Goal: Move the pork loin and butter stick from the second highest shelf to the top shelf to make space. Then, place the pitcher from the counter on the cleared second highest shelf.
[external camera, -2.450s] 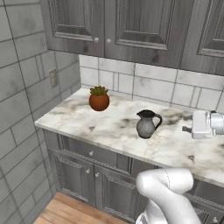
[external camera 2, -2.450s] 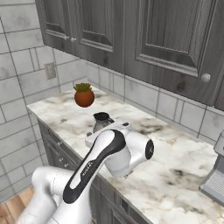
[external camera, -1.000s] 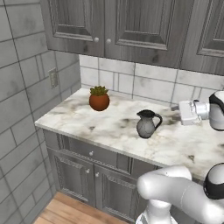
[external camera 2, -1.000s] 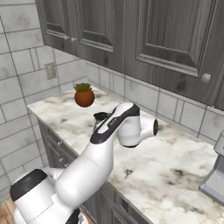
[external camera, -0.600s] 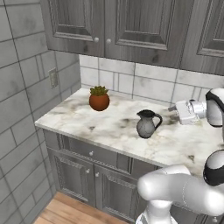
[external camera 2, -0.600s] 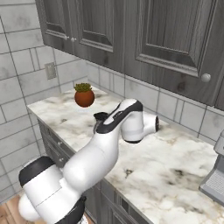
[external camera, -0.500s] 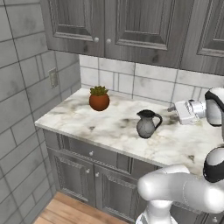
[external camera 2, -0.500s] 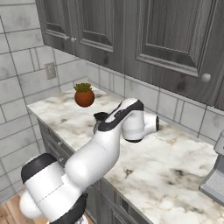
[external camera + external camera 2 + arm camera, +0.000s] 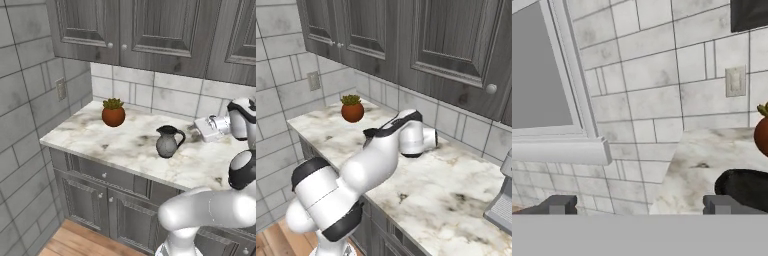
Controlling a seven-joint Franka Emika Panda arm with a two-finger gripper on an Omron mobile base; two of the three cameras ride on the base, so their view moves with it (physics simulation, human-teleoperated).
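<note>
The pitcher (image 9: 167, 142), dark grey and bulbous, stands upright on the marble counter (image 9: 125, 145) near its front edge. My gripper (image 9: 199, 126) hovers a short way to its right, at about rim height, pointing left. In the hand view the gripper (image 9: 639, 205) is open, its two dark tips far apart with nothing between them. There the pitcher (image 9: 744, 187) sits low on the right, just beyond the right fingertip (image 9: 719, 204). In the right base view my own arm covers the pitcher. The pork loin, the butter stick and both shelves are out of view.
A terracotta pot with a green plant (image 9: 113, 114) stands at the back left of the counter, also seen as the pot (image 9: 352, 111). Dark upper cabinets (image 9: 130, 30) hang overhead. A grey appliance (image 9: 501, 200) sits at the counter's far right. A wall outlet (image 9: 735, 81) and a white-framed window (image 9: 542, 75) face the hand.
The hand has swung left along the back of the counter toward the pitcher and the forearm has turned. The jaws stayed open. The pitcher and pot have not moved.
</note>
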